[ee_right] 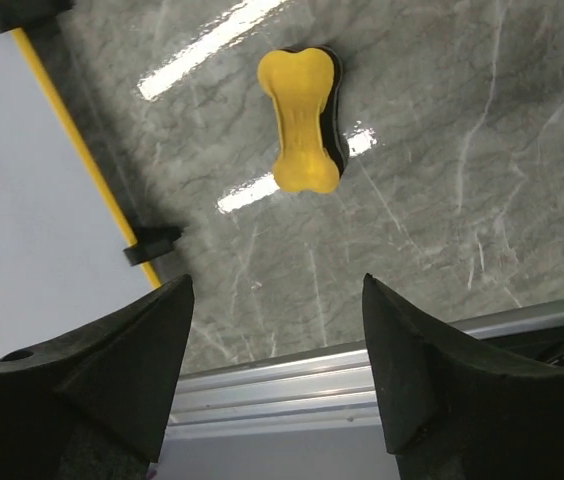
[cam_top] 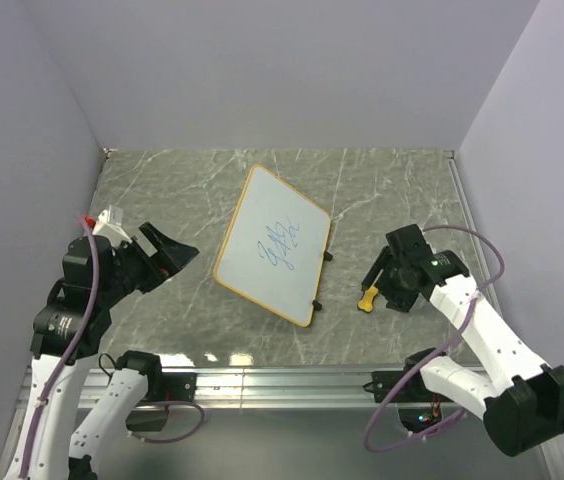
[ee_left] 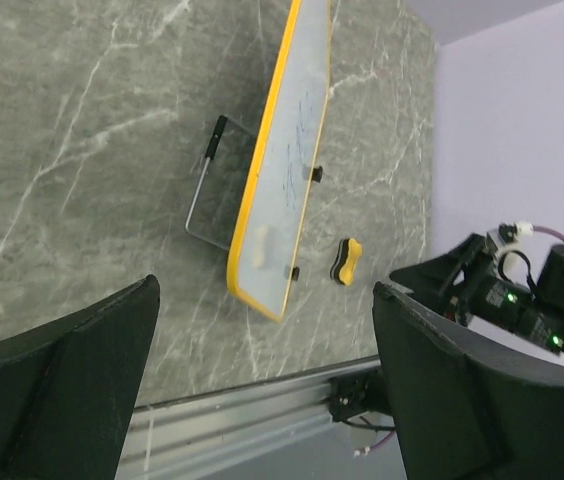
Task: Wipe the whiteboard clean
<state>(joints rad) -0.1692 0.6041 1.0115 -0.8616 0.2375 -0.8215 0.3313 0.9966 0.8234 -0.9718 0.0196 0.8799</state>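
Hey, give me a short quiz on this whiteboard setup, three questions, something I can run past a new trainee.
1. True or false: the right gripper is shut on the eraser.
2. The blue scribble on the whiteboard is: A) wiped away; B) there, near the board's middle; C) covering the whole board.
3. Fill the gap: the eraser lies on the table to the robot's ___ of the whiteboard.
Key: 1 false, its fingers are open and the eraser lies ungripped on the table. 2 B. 3 right.
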